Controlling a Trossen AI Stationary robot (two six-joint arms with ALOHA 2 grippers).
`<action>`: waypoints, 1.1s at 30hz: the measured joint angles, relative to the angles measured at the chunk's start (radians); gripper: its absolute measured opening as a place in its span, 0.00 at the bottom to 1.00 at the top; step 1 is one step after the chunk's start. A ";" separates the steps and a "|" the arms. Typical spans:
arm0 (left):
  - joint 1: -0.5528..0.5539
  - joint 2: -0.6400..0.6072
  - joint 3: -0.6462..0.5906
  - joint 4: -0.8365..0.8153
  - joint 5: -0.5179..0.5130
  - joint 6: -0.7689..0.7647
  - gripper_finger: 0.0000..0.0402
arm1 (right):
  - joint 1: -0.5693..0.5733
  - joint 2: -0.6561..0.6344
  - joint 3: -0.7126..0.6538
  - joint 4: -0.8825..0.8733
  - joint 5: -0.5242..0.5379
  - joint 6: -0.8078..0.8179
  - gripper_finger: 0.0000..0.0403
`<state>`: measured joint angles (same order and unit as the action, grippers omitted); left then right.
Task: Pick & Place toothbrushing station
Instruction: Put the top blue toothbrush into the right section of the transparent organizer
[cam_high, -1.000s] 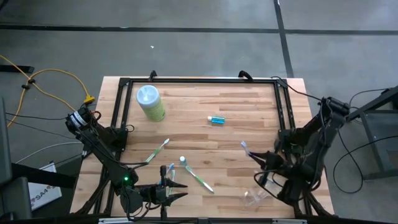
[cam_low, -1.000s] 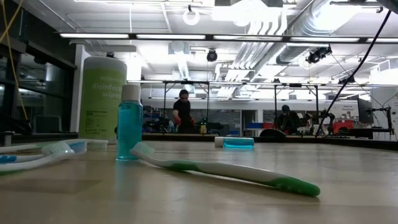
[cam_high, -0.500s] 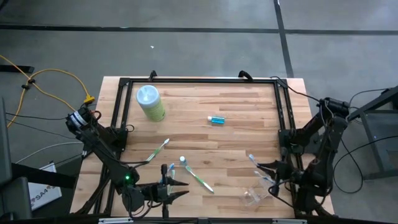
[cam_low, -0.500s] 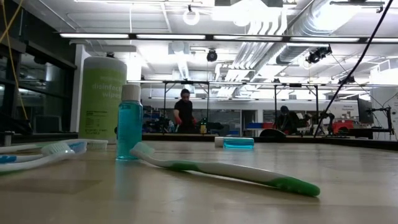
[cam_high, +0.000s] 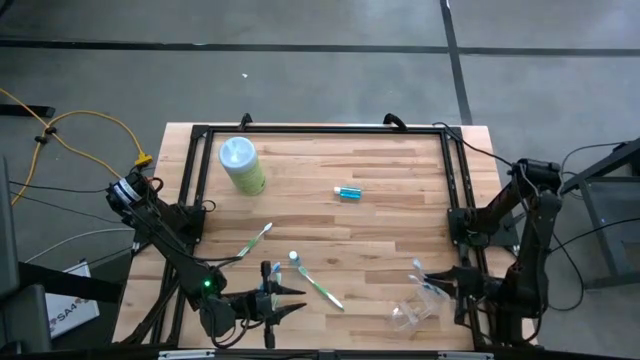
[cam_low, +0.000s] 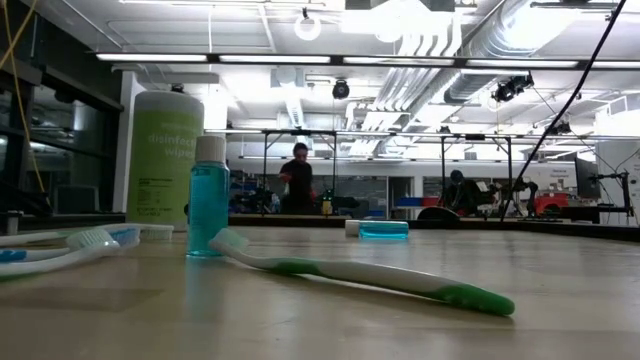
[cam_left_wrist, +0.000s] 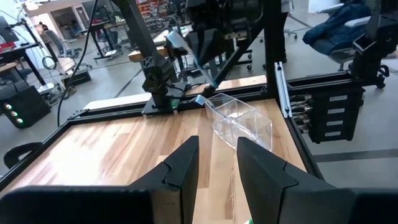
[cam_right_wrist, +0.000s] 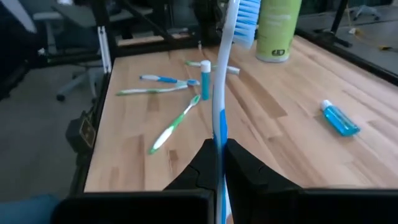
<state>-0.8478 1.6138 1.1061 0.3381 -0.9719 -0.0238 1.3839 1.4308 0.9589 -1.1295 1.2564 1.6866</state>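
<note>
My right gripper (cam_high: 441, 284) hangs near the table's near right corner, shut on a blue-and-white toothbrush (cam_right_wrist: 219, 93). The clear plastic cup (cam_high: 408, 316) lies on its side just below and in front of the brush (cam_left_wrist: 205, 94). A green toothbrush (cam_high: 318, 285), a green-and-white one (cam_high: 255, 242) and a blue one (cam_high: 274, 270) lie flat on the wood around a small blue bottle (cam_high: 293, 258) standing upright. The small blue tube (cam_high: 347, 192) lies mid-table. My left gripper (cam_high: 290, 300) waits open at the near edge, pointing level toward the cup (cam_left_wrist: 242, 121). My right gripper pinches the toothbrush's handle (cam_right_wrist: 218, 144) between its two shut fingers. The brush sticks out past the fingertips, and its bristled head (cam_right_wrist: 246, 15) is at the free end. It is lifted clear of the table, over the wood beside the cup.
A pale-green canister (cam_high: 242, 165) with a light-blue lid stands at the far left. A black frame (cam_high: 320, 128) runs along the table's far and side edges. Bare wood lies between the tube and the cup. People stand in the room beyond (cam_low: 296, 180).
My right gripper has carried the toothbrush toward the table's near edge and a little right, sinking and turning, and now hangs next to the lying cup. The brush stays clear of the table.
</note>
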 joint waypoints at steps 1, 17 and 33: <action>0.000 0.000 0.000 0.002 0.000 0.000 0.26 | 0.005 0.000 -0.016 0.010 0.006 0.019 0.01; 0.000 0.000 0.001 0.006 -0.001 -0.003 0.26 | 0.006 0.003 -0.184 0.246 -0.088 0.037 0.01; 0.000 0.000 0.001 0.006 -0.001 -0.003 0.26 | 0.008 0.003 -0.187 0.255 -0.163 0.039 0.01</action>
<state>-0.8479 1.6142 1.1069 0.3439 -0.9726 -0.0269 1.3922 1.4342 0.7715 -0.8745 1.0932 1.7252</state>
